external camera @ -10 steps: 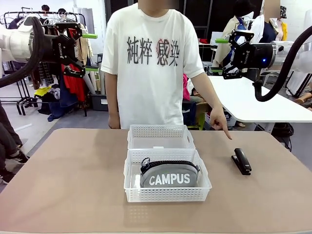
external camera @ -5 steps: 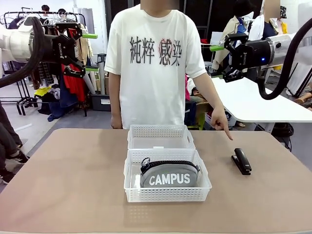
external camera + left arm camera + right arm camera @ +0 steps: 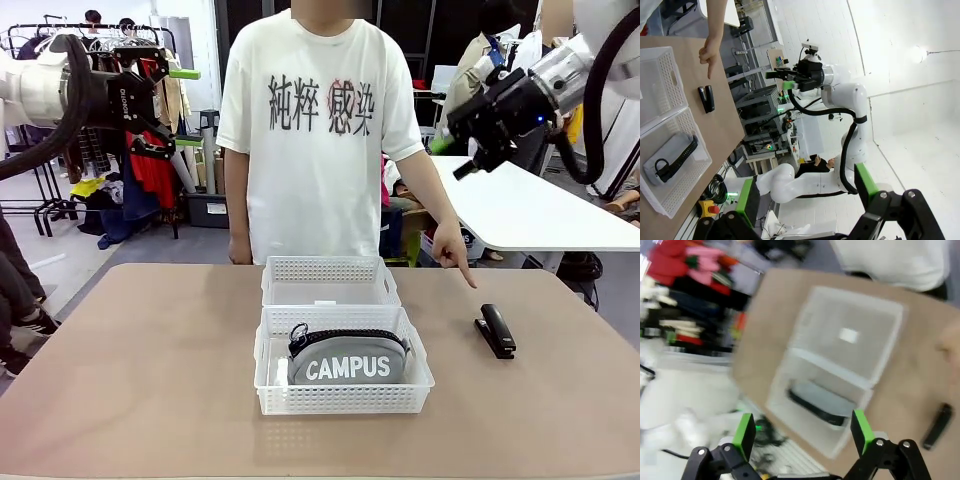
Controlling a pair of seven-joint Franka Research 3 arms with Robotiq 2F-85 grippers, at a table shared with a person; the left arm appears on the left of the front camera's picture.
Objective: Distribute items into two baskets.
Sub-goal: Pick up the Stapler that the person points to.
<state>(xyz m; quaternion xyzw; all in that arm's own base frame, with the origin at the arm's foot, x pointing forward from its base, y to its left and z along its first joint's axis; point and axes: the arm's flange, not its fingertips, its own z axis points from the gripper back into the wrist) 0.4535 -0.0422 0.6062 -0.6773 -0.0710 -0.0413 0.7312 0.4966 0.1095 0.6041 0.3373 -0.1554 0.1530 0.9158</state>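
Left end effector is high at the left, well above the brown worktop. Its fingers are apart with nothing between them, and the left wrist view agrees: green pads are wide with a clear gap. Right end effector is high at the right, beyond the worktop's far edge and angled downward. The right wrist view is blurred but shows its green-padded fingers spread and empty. Two shallow translucent-white plastic lattice baskets sit mid-worktop, touching end to end: far basket on the person's side, near basket on the robot's side. Grey fabric zip pouch with white CAMPUS lettering and a black zipper lies inside the near basket, lettering facing the front camera, zipper along its top edge. Small black stapler lies flat on bare worktop right of the near basket, apart from it and outside both baskets. A person in a white printed T-shirt stands at the far edge. The person's hand hangs with its index finger pointing down toward the stapler, fingertip just behind it and not touching. Both end effectors are well apart from the pouch, the stapler and the baskets.
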